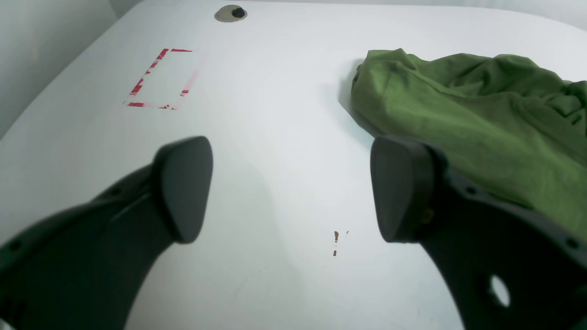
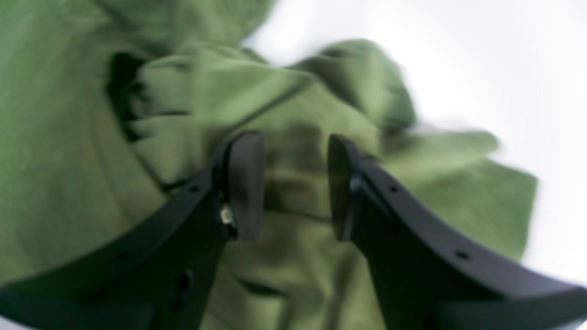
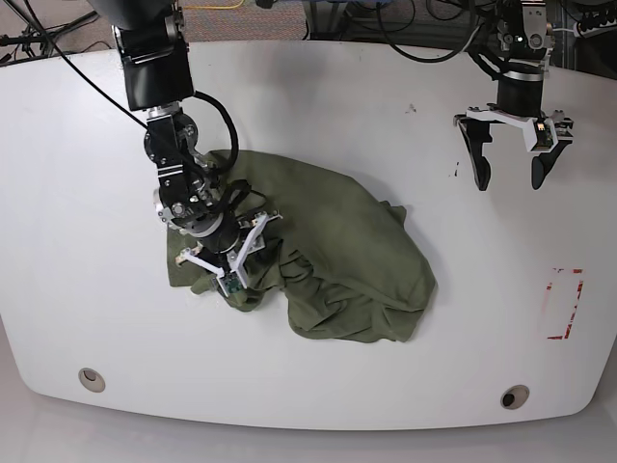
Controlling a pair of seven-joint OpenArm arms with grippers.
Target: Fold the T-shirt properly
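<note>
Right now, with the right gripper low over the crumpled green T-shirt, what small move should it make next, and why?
Probably close the right gripper on the raised fold of the green T-shirt between its fingers. The jaws stand open astride a ridge of cloth, and the shirt lies bunched, so it must be lifted and spread before folding. The left gripper hangs open over bare white table, beside the shirt.
</note>
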